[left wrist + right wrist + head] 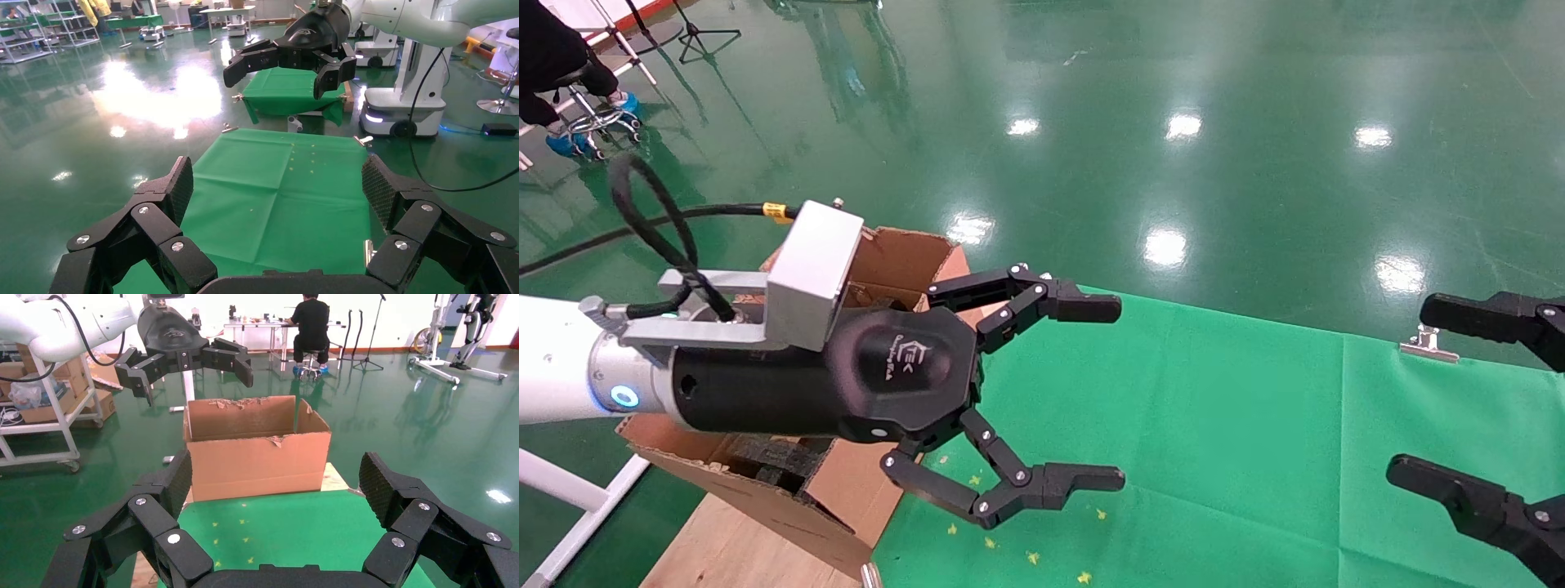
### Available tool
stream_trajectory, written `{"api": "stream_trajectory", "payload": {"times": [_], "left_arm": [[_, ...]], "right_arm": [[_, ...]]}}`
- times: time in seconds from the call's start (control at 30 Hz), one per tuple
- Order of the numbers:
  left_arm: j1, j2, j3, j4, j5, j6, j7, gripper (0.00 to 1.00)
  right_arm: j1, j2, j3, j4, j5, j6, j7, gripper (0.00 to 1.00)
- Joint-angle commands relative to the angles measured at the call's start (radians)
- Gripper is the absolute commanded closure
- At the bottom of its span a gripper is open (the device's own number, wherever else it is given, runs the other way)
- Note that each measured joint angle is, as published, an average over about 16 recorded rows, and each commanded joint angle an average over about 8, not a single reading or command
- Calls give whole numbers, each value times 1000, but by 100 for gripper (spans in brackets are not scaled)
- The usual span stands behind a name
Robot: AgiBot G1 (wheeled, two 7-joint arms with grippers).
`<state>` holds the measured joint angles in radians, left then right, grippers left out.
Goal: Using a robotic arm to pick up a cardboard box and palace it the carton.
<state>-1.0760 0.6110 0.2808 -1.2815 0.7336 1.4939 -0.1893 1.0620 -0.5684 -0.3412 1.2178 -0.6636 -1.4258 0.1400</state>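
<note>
In the head view our left gripper (1111, 392) fills the left and centre of the frame, its fingers spread wide apart with nothing between them, held above the left end of the green cloth (1254, 457) and just to the right of the carton (903, 253). The carton sits at the left of the frame, mostly hidden behind the arm, its flaps up and dark foam (772, 461) showing inside near the lower left. From the right wrist view we see the carton (257, 456) whole in the middle of the frame, standing at the far end of the cloth (294, 539), with the left gripper (196, 370) hovering above its upper left corner. Our right gripper (1406, 392) shows at the right edge of the head view, also spread apart and empty, over the cloth. We cannot see the small box in any view. A person (311, 324) sits at a desk in the upper centre of the right wrist view.
</note>
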Motion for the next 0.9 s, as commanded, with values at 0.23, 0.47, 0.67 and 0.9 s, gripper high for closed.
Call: {"api": "stream_trajectory", "payload": {"times": [0.23,0.47,0.67,0.9], "left_arm": [[0,0,0,1,1,0,0,0],[-1,0,0,1,1,-1,0,0],[-1,0,0,1,1,-1,0,0],[-1,0,0,1,1,-1,0,0]], "right_arm": [[0,0,0,0,0,0,0,0],[0,0,0,0,0,0,0,0],[0,0,0,0,0,0,0,0],[0,0,0,0,0,0,0,0]]}}
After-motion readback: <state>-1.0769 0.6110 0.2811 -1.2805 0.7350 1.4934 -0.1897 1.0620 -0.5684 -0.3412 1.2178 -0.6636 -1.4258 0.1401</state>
